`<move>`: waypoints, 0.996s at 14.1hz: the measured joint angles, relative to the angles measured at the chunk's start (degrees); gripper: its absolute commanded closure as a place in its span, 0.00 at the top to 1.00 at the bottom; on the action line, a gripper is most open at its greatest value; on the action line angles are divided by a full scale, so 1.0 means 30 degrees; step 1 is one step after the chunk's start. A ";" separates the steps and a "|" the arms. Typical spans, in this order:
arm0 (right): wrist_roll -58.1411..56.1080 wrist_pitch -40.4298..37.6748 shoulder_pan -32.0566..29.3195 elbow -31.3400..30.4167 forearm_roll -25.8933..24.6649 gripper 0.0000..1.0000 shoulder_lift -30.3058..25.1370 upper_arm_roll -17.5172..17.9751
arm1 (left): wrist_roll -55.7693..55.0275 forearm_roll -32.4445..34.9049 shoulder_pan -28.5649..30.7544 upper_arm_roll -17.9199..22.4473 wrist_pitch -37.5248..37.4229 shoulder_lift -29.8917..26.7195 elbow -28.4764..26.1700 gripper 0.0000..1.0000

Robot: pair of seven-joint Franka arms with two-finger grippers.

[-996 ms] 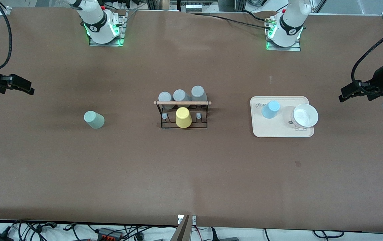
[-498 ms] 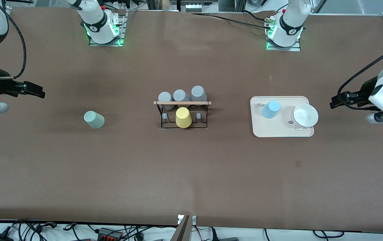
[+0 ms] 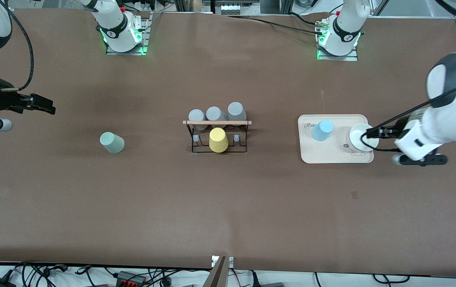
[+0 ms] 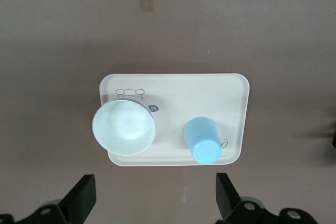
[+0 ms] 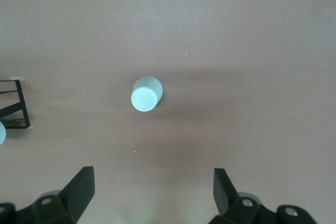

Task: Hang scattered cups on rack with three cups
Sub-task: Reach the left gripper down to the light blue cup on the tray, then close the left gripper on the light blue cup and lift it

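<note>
- Two cups off the rack (image 3: 219, 135): green cup (image 3: 112, 142) on the worktop (image 3: 228, 207), blue cup (image 3: 322, 130) on the tray (image 3: 335, 157).
- Left gripper (image 3: 371, 133) over the tray's bowl (image 3: 361, 138), fingers (image 4: 80, 199) spread, empty.
- Right gripper (image 3: 46, 107) above bare worktop, fingers (image 5: 79, 187) spread, empty.

Robotics lab, as we read it: brown-covered table (image 3: 228, 207), two bolted arm bases with green lights (image 3: 124, 38), aluminium framing, cables and power strips (image 3: 128, 277) along its edge.

Front cam high, faces bases; wrist cams look down; front+left share tray (image 3: 335, 157).
</note>
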 measured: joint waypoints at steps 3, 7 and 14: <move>0.0001 -0.0018 0.0121 -0.0001 0.0000 1.00 0.0000 0.0006 | -0.0142 -0.0001 -0.1100 -0.0104 0.1219 0.0778 -0.1383 1.00; 0.0002 -0.0114 0.0131 -0.0002 0.0001 1.00 0.0000 0.0005 | -0.0166 -0.0001 -0.1436 -0.0497 0.5414 0.0952 -0.5005 1.00; 0.0002 -0.0143 0.0201 -0.0487 0.0012 1.00 -0.0279 0.0010 | -0.0166 -0.0001 -0.1571 -0.1094 0.8766 0.0758 -0.8886 1.00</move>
